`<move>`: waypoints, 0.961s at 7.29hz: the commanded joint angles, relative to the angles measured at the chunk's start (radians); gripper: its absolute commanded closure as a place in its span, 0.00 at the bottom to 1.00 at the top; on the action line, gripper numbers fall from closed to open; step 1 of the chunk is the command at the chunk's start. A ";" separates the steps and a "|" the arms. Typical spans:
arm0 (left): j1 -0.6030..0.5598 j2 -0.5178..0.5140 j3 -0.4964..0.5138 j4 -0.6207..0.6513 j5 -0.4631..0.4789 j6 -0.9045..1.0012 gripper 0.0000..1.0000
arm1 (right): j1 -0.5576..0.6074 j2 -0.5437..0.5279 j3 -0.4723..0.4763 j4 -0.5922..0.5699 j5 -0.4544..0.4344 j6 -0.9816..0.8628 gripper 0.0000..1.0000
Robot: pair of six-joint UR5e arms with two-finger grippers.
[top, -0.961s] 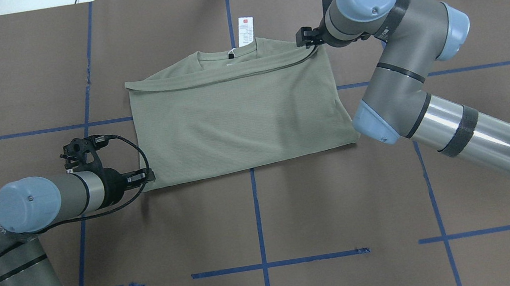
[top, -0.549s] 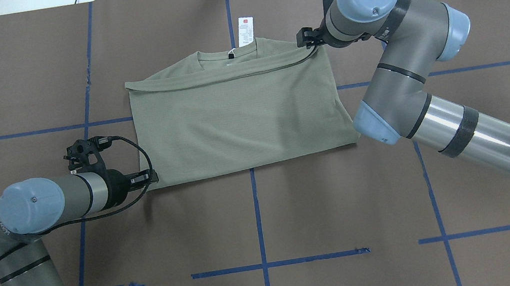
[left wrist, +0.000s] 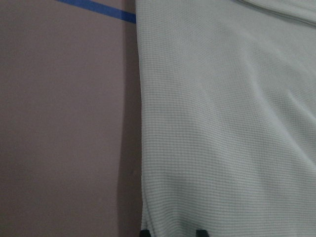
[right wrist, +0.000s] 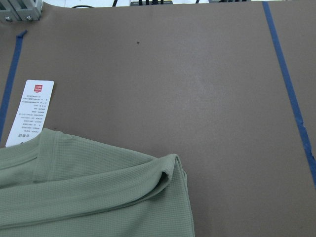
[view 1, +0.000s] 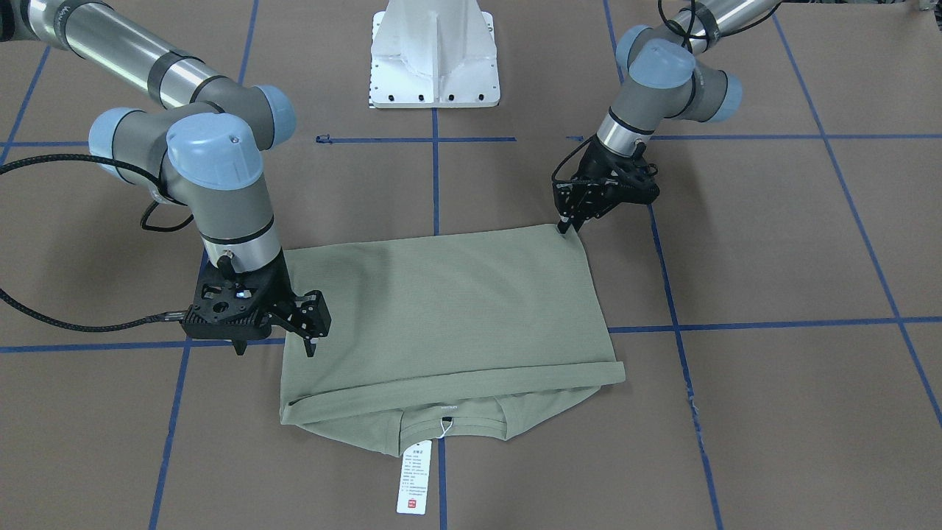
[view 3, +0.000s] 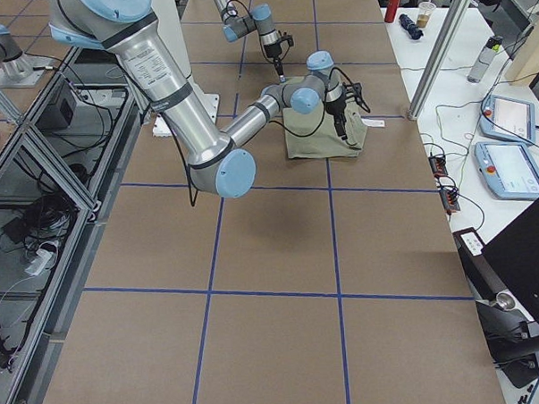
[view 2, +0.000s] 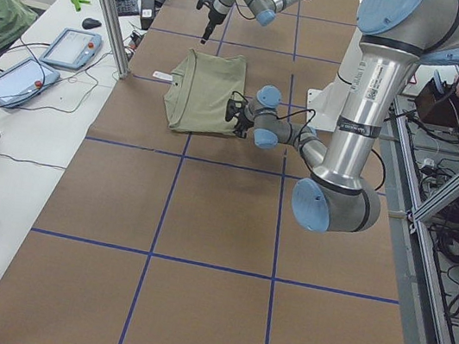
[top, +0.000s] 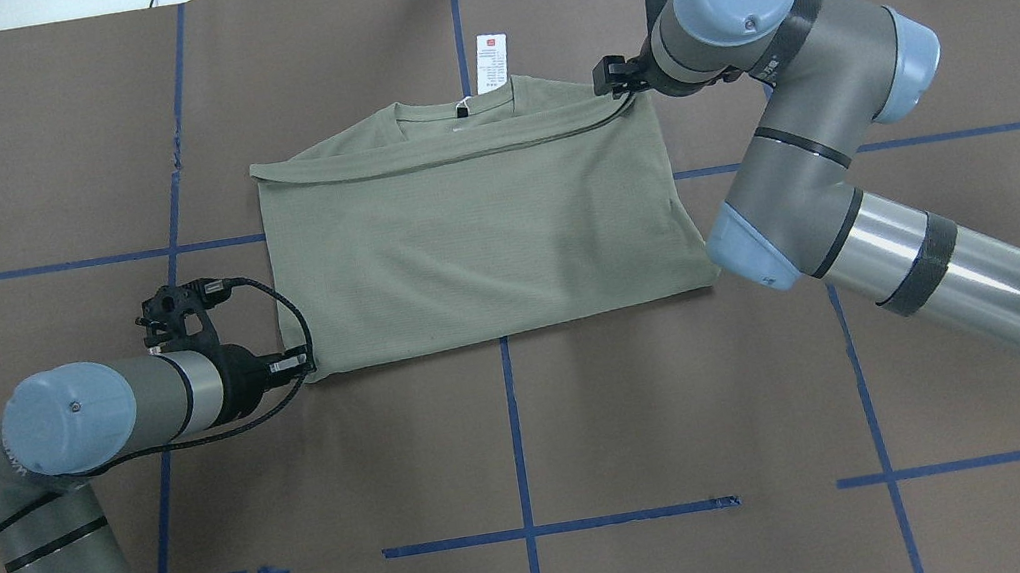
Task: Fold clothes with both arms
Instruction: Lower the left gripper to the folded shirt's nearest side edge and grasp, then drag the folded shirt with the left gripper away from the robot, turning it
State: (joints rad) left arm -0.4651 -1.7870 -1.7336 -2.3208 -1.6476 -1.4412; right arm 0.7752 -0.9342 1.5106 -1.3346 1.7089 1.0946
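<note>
The sage-green shirt (top: 472, 232) lies folded in a flat rectangle on the brown table, collar and white hang tag (top: 492, 62) at the far edge. My left gripper (top: 304, 363) is low at the shirt's near-left corner, also seen in the front view (view 1: 567, 227). In the left wrist view its two fingertips (left wrist: 144, 232) stand apart over the shirt's edge (left wrist: 222, 123), closing. My right gripper (top: 606, 80) is at the far-right corner. In the front view (view 1: 274, 350) its fingers are spread wide, well above the cloth (view 1: 441, 309). The right wrist view shows that folded corner (right wrist: 170, 170) and the tag (right wrist: 32, 113).
The white pedestal base (view 1: 434, 59) stands at the robot's side of the table. Blue tape lines (top: 514, 427) cross the brown table cover. Side tables with tablets (view 2: 66, 46) and cables lie beyond the table's far edge.
My left arm has crept to the right and slightly nearer, bringing its gripper up to the shirt's near-left corner. The right arm and the shirt have not visibly moved.
</note>
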 commanded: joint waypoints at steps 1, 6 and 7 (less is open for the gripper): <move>-0.001 0.011 -0.009 0.000 0.002 0.005 1.00 | -0.002 0.000 0.000 0.000 0.000 0.001 0.00; -0.244 0.018 0.067 0.001 -0.009 0.405 1.00 | -0.007 0.000 0.000 0.000 -0.002 0.002 0.00; -0.320 0.002 0.134 -0.002 -0.011 0.486 1.00 | -0.007 0.000 0.000 0.000 -0.002 0.002 0.00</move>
State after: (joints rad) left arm -0.6926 -1.7727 -1.6678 -2.3185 -1.6551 -1.0636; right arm 0.7689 -0.9342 1.5109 -1.3346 1.7075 1.0967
